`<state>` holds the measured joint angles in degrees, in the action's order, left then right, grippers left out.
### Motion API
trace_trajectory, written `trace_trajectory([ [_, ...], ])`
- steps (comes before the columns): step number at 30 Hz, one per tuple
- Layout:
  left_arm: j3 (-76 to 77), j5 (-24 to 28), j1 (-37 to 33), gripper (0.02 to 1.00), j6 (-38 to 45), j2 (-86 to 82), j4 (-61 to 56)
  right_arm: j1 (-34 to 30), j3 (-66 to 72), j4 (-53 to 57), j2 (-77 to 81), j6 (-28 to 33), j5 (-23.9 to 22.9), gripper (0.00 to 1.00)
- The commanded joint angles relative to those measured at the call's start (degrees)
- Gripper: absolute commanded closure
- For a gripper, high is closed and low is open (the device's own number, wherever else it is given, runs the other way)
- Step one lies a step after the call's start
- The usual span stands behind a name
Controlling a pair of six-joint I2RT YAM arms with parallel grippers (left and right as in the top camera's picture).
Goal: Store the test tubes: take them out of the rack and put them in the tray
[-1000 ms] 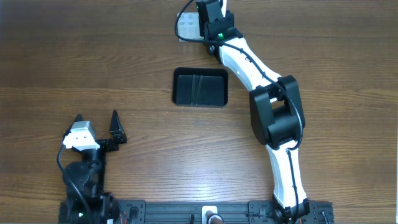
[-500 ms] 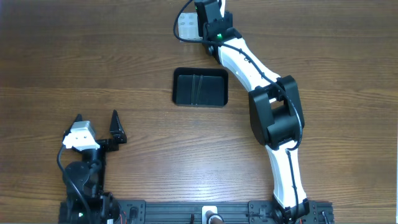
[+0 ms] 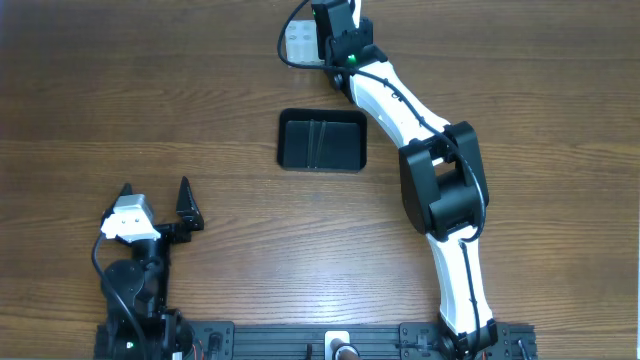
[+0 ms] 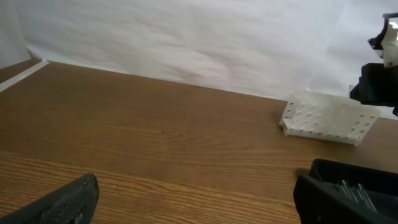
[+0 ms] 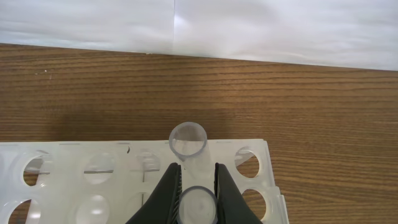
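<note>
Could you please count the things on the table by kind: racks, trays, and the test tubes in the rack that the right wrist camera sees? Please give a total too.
white perforated plastic rack: 1
black rectangular plastic tray: 1
clear round test tubes standing in the rack: 2
total: 4

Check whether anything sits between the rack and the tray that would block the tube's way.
Nothing visible does. The right gripper grips a tube in the rack, and only bare table lies between the rack and the tray.
</note>
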<state>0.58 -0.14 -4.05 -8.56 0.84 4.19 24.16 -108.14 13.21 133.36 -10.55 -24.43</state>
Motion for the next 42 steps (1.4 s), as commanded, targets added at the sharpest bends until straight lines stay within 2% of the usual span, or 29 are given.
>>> trace_trajectory([
  [1, -0.2, 0.8, -0.3, 0.023, 0.8, -0.5, 0.2, 1.3, -1.5, -0.3, 0.2, -0.3, -0.5, 0.95],
  [42, -0.2, 0.8, -0.3, 0.02, 0.8, -0.5, 0.2, 3.1, -1.7, 2.2, -14.0, -0.1, -0.5, 0.936],
])
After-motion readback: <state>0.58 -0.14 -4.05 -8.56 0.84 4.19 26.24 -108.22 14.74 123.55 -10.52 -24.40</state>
